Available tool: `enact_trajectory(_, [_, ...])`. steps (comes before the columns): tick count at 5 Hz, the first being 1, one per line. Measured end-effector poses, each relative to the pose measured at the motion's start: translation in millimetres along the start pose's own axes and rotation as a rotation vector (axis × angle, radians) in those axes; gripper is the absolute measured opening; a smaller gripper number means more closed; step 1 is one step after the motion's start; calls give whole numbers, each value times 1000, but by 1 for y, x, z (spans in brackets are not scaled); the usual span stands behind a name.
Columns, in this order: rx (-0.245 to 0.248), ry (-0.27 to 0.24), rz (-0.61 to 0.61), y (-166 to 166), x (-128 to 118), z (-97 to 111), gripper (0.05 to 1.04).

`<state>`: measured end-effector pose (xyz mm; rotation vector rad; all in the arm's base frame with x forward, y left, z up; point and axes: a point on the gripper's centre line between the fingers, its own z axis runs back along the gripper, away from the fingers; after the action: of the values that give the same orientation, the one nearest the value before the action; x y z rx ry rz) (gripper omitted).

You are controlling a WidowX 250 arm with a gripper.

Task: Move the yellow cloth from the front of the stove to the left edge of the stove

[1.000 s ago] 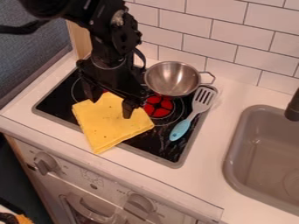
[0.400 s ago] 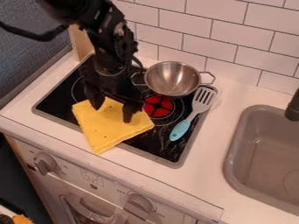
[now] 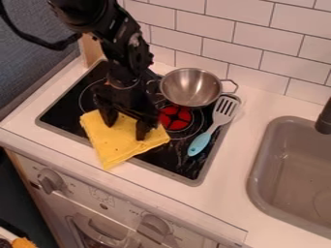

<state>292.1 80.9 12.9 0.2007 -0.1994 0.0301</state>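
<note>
Yellow cloth point(image 3: 117, 147) lay on the stovetop point(image 3: 61, 115) under the gripper point(image 3: 125, 131), fingers wide apart; white tiles point(image 3: 242, 60) rose behind the stovetop, the sink point(image 3: 278, 179) to its right.

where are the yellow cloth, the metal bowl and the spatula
yellow cloth point(image 3: 117, 149), camera view, on its lower middle
metal bowl point(image 3: 190, 87), camera view, on its inside
spatula point(image 3: 200, 144), camera view, on its blue handle
</note>
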Motion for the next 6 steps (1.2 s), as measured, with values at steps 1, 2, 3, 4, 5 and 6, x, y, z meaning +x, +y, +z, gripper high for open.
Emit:
enact_trajectory(1, [9, -5, 47, 15, 0, -4, 1001])
enact_trajectory(2, [17, -1, 87, 28, -5, -7, 1003])
enact_trajectory(3, [26, 6, 110, 41, -9, -8, 1001])
enact_trajectory(4, [35, 11, 123, 52, -11, -9, 1001])
enact_trajectory(5, [52, 21, 147, 73, -12, -13, 1001])
enact_trajectory(6, [69, 39, 170, 95, -13, -17, 1001])
